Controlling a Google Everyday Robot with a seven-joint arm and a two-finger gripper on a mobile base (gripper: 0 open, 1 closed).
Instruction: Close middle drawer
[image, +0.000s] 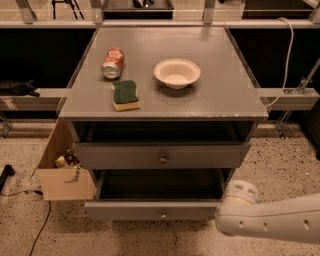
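The grey cabinet shows two knobbed drawers. The upper drawer (163, 156) is out a little. Below it, the middle drawer (150, 210) is pulled out farther, its dark inside showing and its small knob (163, 216) at the centre of the front. My white arm (270, 220) comes in from the lower right. Its rounded end (240, 192) is beside the middle drawer's right front corner. My gripper itself does not show in this view.
On the cabinet top (220, 95) are a red can (113, 62) lying on its side, a green and yellow sponge (125, 95) and a white bowl (177, 73). An open cardboard box (65, 180) is on the floor to the left, with a dark cable (40, 225) near it.
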